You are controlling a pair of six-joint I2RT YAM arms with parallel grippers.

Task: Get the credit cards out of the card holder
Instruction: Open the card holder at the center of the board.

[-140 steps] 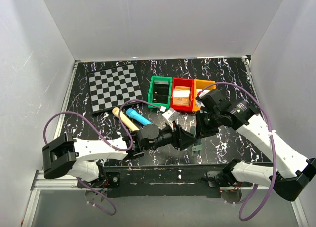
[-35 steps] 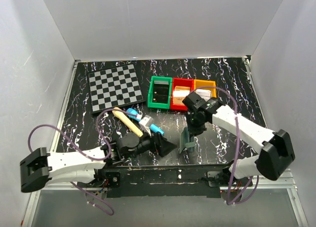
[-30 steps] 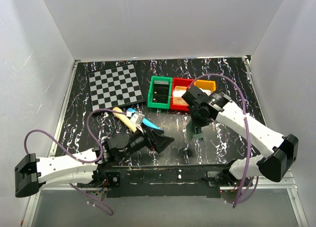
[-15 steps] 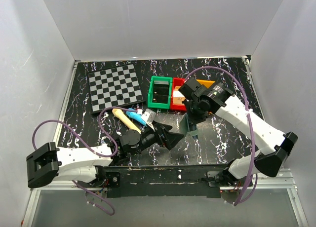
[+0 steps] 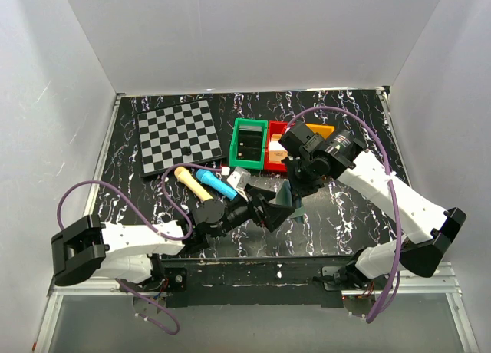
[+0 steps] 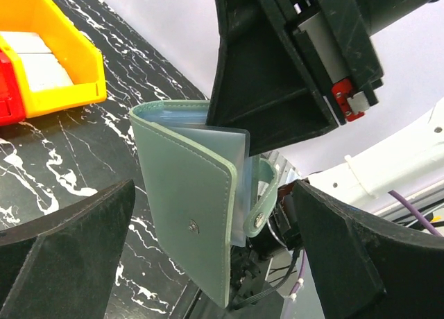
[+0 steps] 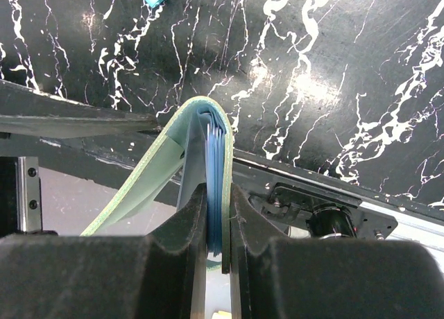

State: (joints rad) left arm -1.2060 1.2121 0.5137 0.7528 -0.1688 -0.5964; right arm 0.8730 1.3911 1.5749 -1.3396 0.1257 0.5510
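The card holder [image 6: 187, 215] hangs upright above the table, grey-green with a snap tab [image 6: 262, 201], its cover partly swung away. My right gripper [image 7: 218, 225] is shut on it from above, pinching the blue inner panels [image 7: 214, 159] and one cover. In the top view the right gripper [image 5: 296, 186] meets the left gripper [image 5: 278, 207] over the near middle of the table. My left gripper [image 6: 211, 239] is open, one finger on each side of the holder and apart from it. No credit cards show inside the card holder [image 5: 296, 199].
A checkered board [image 5: 178, 134] lies at the back left. Green [image 5: 249, 142], red [image 5: 276, 152] and yellow bins [image 6: 52, 62] stand in a row behind the grippers. A blue cylinder [image 5: 215, 183] and a beige one [image 5: 193, 184] lie by the left arm.
My left gripper has opened wider and moved left, then back right, up to the card holder. The right gripper has carried the holder slightly back and left towards it.
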